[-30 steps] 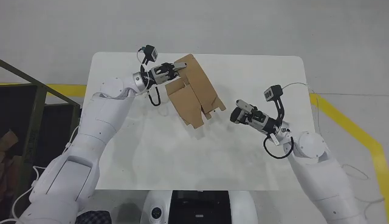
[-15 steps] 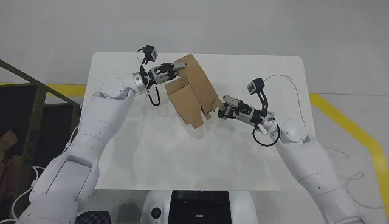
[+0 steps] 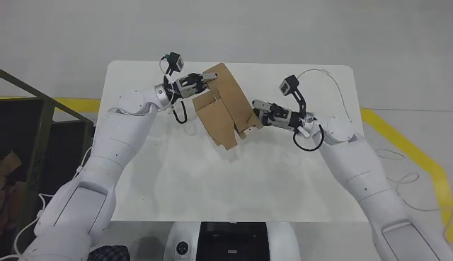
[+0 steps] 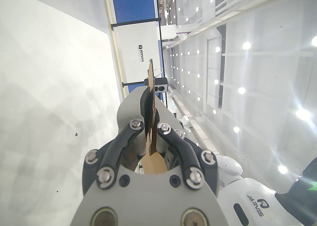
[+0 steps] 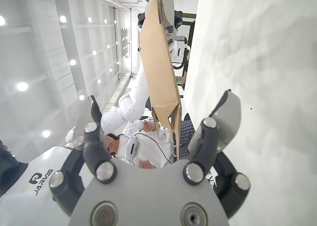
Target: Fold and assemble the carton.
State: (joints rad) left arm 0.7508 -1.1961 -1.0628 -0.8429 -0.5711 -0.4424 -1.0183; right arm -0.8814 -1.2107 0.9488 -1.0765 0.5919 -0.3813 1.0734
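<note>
We see the left gripper clamped on the far left corner of the carton, with both fingers pressed on the cardboard edge. The carton is a flattened brown piece. It is held off the white table, over its far middle part, and it runs from far left to near right. The right gripper is at the carton's right edge with its fingers wide apart. A flap of the carton lies between these fingers; we cannot tell if they touch it.
</note>
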